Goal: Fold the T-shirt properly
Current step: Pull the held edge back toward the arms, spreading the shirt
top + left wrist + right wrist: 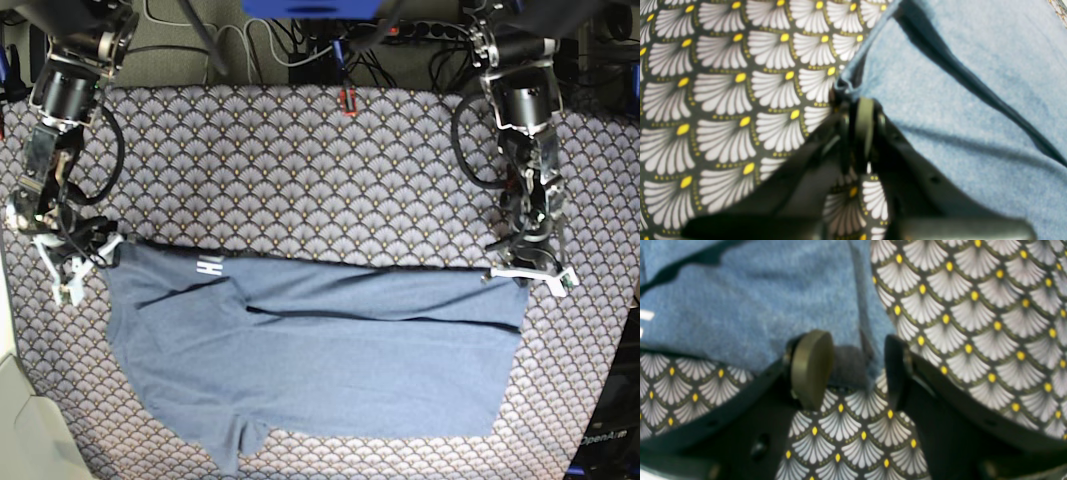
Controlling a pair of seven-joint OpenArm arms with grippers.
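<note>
The worktop [330, 160] is covered edge to edge by a dark cloth printed with pale fan scallops and yellow dots. Behind it, along the top of the base view, black cables [300, 45] lie tangled on a dull floor, and a small red object [347, 101] sits at the cloth's far edge.

The shirt [330, 350] lies flat across the lower half of the base view, its upper edge folded over in a long straight line; a bit of white lettering [208, 267] shows near the upper left of that fold, and a sleeve points down at lower left.

Both arms reach down from the top corners, forearms near vertical. The left hand [860, 110] — at the right of the base view — is clenched on the shirt's upper right corner, a pinch of blue hem bunched at its tips. The right hand [853, 366], at the left of the base view, stands with fingers [811, 368] part open, straddling the shirt's edge; cloth lies between them, nothing grasped.
</note>
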